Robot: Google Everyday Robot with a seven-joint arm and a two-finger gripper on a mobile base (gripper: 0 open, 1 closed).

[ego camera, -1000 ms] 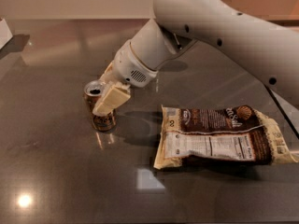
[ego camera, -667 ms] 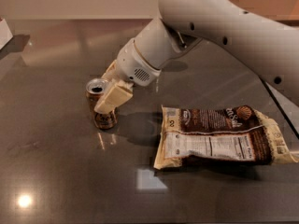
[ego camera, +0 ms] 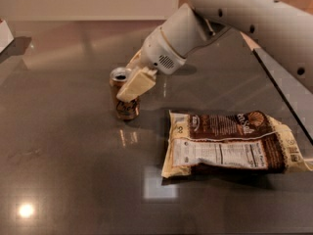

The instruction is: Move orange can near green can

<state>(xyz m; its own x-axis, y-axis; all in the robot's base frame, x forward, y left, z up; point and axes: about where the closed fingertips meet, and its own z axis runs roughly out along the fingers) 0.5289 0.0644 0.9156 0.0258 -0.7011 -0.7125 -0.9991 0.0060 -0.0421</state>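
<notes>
Presently, the gripper (ego camera: 129, 93) has its jaws closed on the upright orange can (ego camera: 126, 109), left of the brown snack bag (ego camera: 230, 146). Both have shifted rightward and farther back across the desk (ego camera: 73, 170); the bag is unmoved.

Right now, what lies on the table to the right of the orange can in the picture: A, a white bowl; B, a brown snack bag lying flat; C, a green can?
B: the brown snack bag lies flat to the right of the orange can, which the gripper is clasping near its top.
</notes>
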